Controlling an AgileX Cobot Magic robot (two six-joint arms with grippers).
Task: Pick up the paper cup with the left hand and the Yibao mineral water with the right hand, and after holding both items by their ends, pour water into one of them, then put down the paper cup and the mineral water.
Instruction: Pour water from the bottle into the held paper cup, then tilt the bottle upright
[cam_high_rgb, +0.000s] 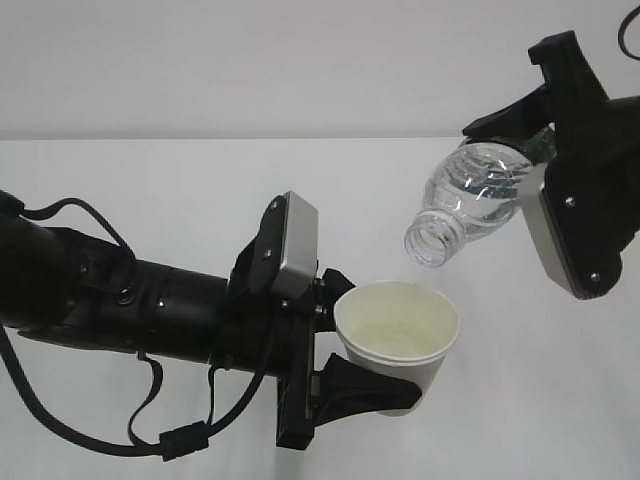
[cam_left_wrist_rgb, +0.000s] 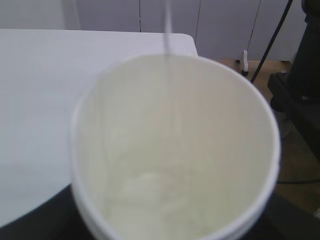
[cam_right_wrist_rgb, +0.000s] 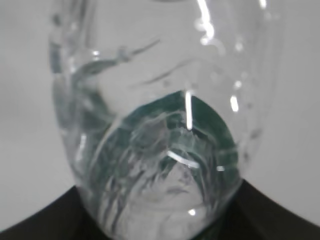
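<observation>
1. Nearest the camera, the left hand (cam_high_rgb: 375, 375) grasps the paper cup (cam_high_rgb: 398, 335) upright above the table (cam_high_rgb: 150, 180).
2. Behind it, the right hand (cam_high_rgb: 530, 130) grasps the Yibao mineral water (cam_high_rgb: 475, 200), tilted mouth-down just above the cup.
3. Pouring seems in hand; next, keep the bottle tilted.

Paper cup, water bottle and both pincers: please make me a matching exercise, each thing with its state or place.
Things:
1. paper cup
2. Yibao mineral water
3. left pincer
4. right pincer

States:
A. tilted, open mouth pointing down-left
B. closed on the cup
C. upright, below the bottle's mouth
D. closed on the bottle

Pairs: 1-C, 2-A, 3-B, 4-D
</observation>
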